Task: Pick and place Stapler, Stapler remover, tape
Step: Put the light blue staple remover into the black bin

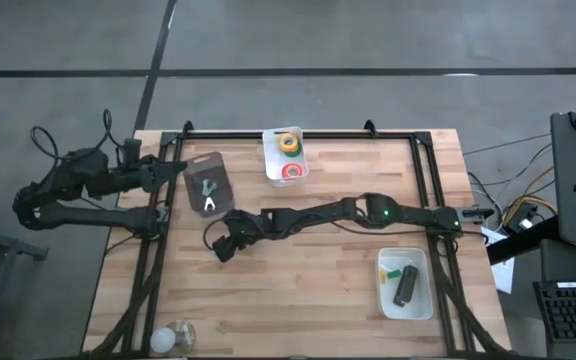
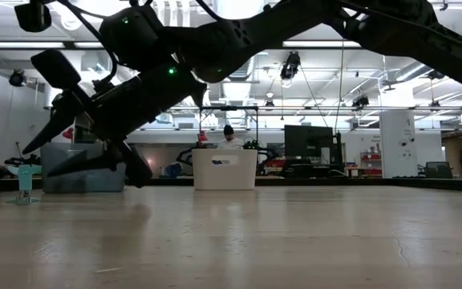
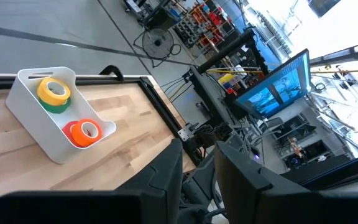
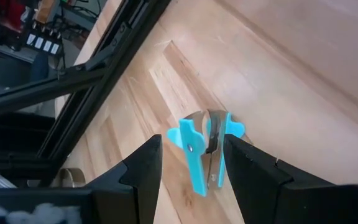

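In the high view we see the right arm (image 1: 318,215) reaching from its side across the middle of the desk (image 1: 298,300), its tip near the left-hand frame rail. The left arm (image 1: 98,180) waits at the desk's left edge, beside a grey tray (image 1: 218,165) that holds a pale tool (image 1: 208,194), perhaps another remover. The tray lies just beyond the right arm's tip, toward the far edge, and we judge that short offset to be what the next move turns on. The tape (image 1: 289,144) sits in the white bin (image 1: 271,165) at the far edge. The stapler (image 1: 405,287) lies in the white tray (image 1: 383,305) at the near right. In the low view the right arm's tip hangs clear above the desk, with the grey tray behind it. In the left wrist view the left fingers (image 3: 160,186) stand slightly apart with nothing between them, pointing past the bin of tape. In the right wrist view the right fingers (image 4: 143,168) stand open over the blue staple remover (image 4: 201,155). Its long axis runs along the fingers and its metal claws point forward, as it stands on bare wood. The left arm is nearer the tray, but the right arm is nearer the remover.
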